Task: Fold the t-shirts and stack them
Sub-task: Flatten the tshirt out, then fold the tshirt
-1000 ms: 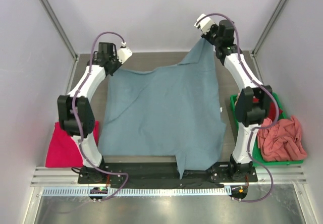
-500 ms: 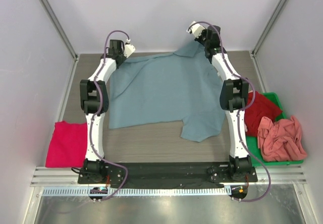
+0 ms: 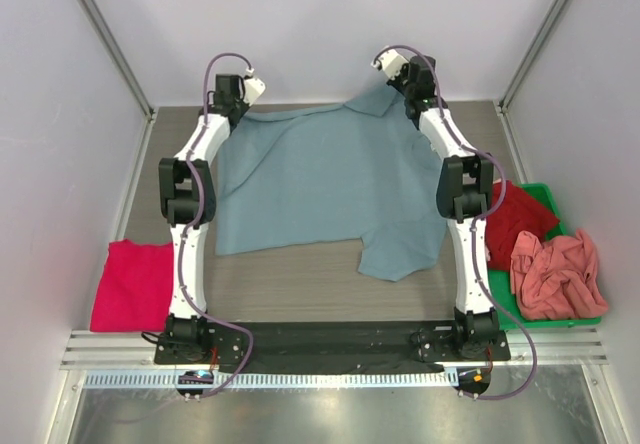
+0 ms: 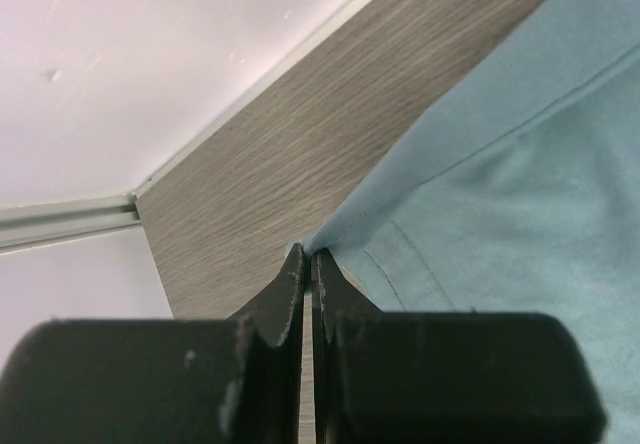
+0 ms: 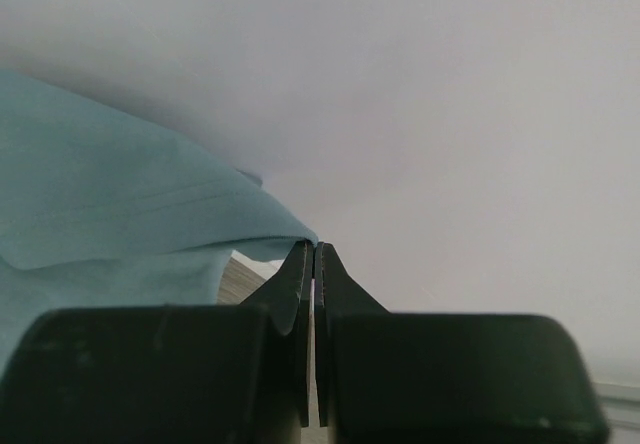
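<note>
cloth lies spread over the far half of the wood-grain worktop (image 3: pixel 300 284): a soft dusty grey-blue t-shirt (image 3: pixel 320 184), 1 short sleeve trailing toward the middle beside the right arm. the left gripper (image 4: pixel 308 256), jaws pressed together, pinches the shirt's hem close to the far left corner, low over the worktop. the right gripper (image 5: pixel 313 249), likewise clamped on a fold of the same shirt, holds it raised near the far right corner, in front of the back wall. a flat magenta-pink t-shirt (image 3: pixel 135 284) lies at the near left edge. a green plastic bin (image 3: pixel 541 196) at the right edge holds a red t-shirt (image 3: pixel 518 219) and a crumpled salmon-pink t-shirt (image 3: pixel 555 269).
</note>
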`<state>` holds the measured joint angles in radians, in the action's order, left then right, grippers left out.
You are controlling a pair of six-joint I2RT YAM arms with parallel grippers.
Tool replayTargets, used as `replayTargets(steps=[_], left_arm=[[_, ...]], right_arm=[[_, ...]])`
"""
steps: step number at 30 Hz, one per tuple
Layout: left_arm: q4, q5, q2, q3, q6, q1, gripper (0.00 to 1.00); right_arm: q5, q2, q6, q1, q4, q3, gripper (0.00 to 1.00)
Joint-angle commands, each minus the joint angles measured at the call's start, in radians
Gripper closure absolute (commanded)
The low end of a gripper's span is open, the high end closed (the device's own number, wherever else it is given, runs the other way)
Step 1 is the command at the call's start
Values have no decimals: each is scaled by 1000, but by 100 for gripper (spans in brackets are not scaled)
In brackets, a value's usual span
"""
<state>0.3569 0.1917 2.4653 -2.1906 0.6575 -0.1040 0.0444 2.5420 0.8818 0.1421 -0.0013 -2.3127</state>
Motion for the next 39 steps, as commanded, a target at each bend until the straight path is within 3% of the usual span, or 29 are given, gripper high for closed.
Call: replayTargets(steps=[1, 9, 21, 32, 39], left_arm=[[-73, 12, -65, -53, -15, 12, 100], [-72, -6, -114, -23, -21, 10, 100], [-95, -37, -314, 287, 45, 4, 100], [-53, -51, -370, 364, 83, -6, 100], [-50, -51, -448, 497, 136, -6, 100]], right_arm=[[26, -164, -46, -24, 21, 13, 99], [31, -285, -90, -58, 7, 111, 99], [-20, -491, -109, -64, -58, 404, 99], [-69, -627, -153, -58, -160, 569, 99], [-97, -719, -198, -56, -236, 624, 99]])
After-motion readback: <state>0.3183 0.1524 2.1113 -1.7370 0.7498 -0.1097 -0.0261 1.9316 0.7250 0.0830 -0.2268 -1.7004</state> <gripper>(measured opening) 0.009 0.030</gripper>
